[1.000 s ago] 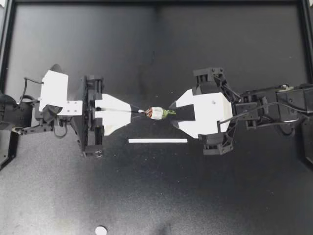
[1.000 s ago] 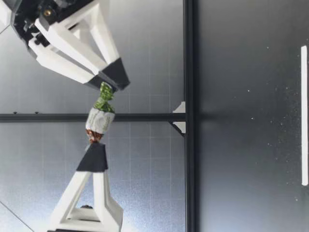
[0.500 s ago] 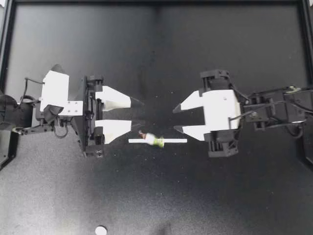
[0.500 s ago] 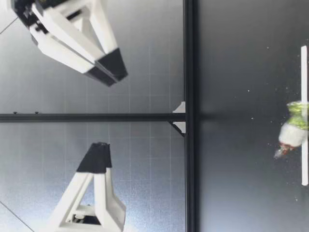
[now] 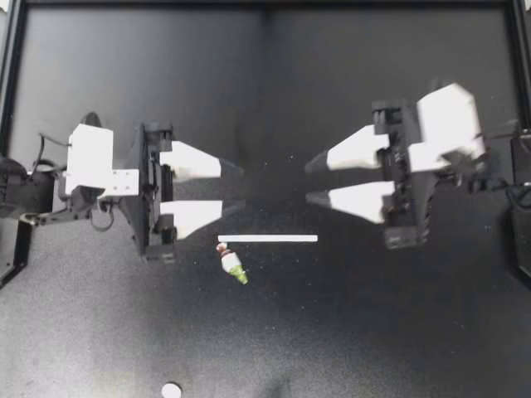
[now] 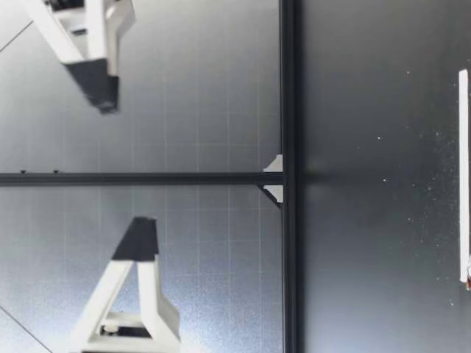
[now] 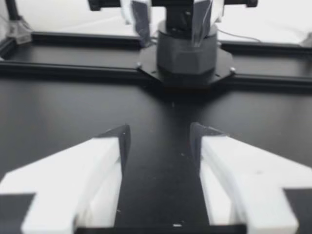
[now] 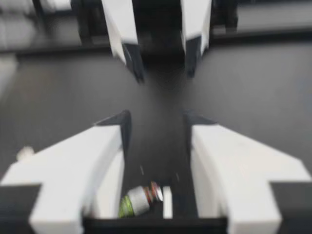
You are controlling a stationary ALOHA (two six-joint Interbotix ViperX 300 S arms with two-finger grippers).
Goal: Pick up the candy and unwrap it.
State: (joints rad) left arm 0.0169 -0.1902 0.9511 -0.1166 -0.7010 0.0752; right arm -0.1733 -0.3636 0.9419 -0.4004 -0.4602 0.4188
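The candy (image 5: 231, 263), in a white wrapper with a green twisted end and a brown end, lies on the black table just in front of the white strip (image 5: 267, 239). Neither gripper touches it. My left gripper (image 5: 239, 186) hovers open behind the strip, with nothing between its fingers (image 7: 111, 156). Facing it from further off, my right gripper (image 5: 309, 182) is open too. In the right wrist view the candy (image 8: 139, 200) shows on the table below the open fingers (image 8: 105, 146). Both grippers hang well above the table in the low view, my left gripper (image 6: 143, 224) and my right gripper (image 6: 103, 99).
A black frame (image 5: 265, 5) rims the table. A small white disc (image 5: 171, 390) lies near the front edge. The white strip (image 6: 463, 176) is flat on the surface.
My left gripper held the candy by its brown end in the air, then let go. It fell, bounced past the strip and now lies still. My right arm pulled back and rose.
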